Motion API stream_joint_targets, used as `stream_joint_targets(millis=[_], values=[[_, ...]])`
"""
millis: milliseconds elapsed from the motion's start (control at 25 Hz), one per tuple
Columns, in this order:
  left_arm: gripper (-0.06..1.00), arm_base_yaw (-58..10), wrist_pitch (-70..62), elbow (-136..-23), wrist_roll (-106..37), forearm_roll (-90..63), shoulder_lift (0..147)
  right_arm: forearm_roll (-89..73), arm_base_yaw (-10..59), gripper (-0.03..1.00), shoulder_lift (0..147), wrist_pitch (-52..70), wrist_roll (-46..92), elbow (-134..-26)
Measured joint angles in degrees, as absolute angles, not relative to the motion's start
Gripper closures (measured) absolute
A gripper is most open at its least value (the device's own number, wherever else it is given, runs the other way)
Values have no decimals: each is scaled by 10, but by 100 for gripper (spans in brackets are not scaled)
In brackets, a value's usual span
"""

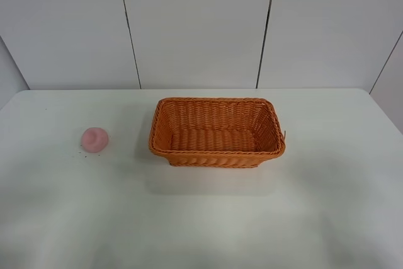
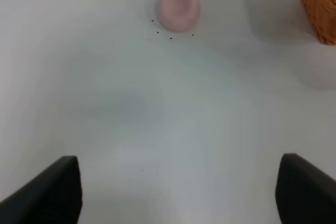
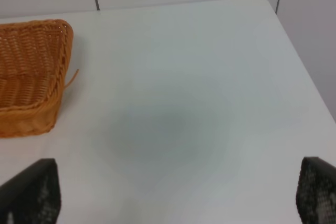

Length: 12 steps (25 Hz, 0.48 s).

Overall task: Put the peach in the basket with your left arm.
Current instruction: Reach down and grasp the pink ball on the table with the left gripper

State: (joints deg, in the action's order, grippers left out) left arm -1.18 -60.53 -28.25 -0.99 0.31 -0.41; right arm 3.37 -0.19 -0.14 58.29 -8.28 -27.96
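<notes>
Exterior high view, left to right: the peach (image 1: 94, 139) – small, pale pink, rounded – sits on the white bench (image 1: 327, 212) towards its left edge, well apart from the basket (image 1: 153, 131). A few dark specks (image 1: 84, 149) lie on the bench just beside the fruit. The basket, orange woven wicker with flared sides, stands upright near the middle of the bench, its long side facing the camera. White wall panels (image 1: 195, 23) rise behind the far edge of the bench.

Left wrist view: the left claw (image 2: 178, 174) is spread wide, its two black fingers (image 2: 50, 192) showing only at the frame's lower corners with bare bench between them. The peach (image 2: 179, 8) lies ahead of the claw and clear of it, dimple up, the specks (image 2: 170, 37) on the side nearer the claw. One corner of the basket (image 2: 320, 3) shows at the frame's edge, apart from the peach.

Right wrist view: the right claw (image 3: 178, 182) is likewise held apart – its fingers (image 3: 37, 192) frame plain bench. The basket's (image 3: 65, 51) end wall and rim show ahead and to one side, clear of the claw.
</notes>
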Motion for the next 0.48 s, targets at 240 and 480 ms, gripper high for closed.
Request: stream_joint_targets(millis=[240, 480], values=[[9, -12, -605, -283, -10, 3, -4, 34, -2, 27, -1, 583, -83, -280], [9, -12, -604, -284, -13, 3, -4, 34, -2, 27, -1, 583, -83, -280]])
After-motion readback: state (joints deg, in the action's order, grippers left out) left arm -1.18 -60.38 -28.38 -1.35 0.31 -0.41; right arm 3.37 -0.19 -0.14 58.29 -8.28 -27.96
